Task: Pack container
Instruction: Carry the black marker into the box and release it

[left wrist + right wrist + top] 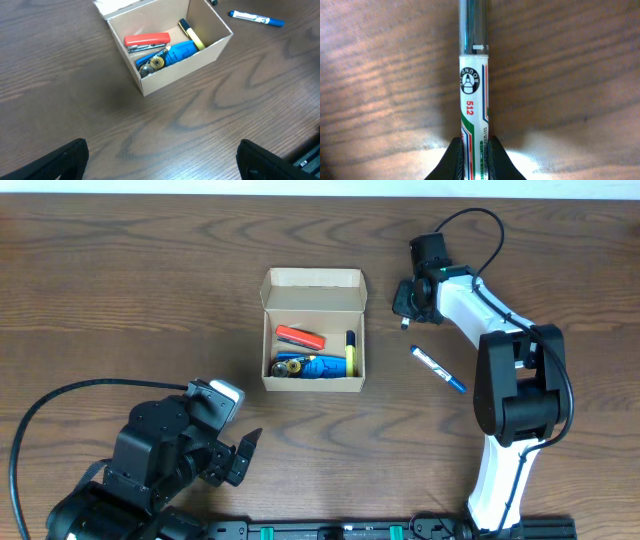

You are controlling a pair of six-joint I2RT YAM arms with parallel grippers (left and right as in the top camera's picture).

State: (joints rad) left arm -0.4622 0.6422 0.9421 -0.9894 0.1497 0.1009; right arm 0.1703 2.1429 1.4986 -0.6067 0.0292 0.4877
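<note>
The container [313,385] is a small tan cardboard box, its flap lid open at the back. It stands mid-table and also shows in the left wrist view [176,76]. Inside lie a red stapler [300,337], a blue object [318,366] and a yellow highlighter [351,352]. My right gripper [408,305] is right of the box's back corner. It is shut on a white marker with a dark cap [474,90], held close over the table. My left gripper [245,450] is open and empty near the front edge, left of and in front of the box.
A blue-capped white marker [437,368] lies on the wooden table right of the box, near the right arm's elbow; it also shows in the left wrist view [256,19]. A black cable loops at the front left [40,415].
</note>
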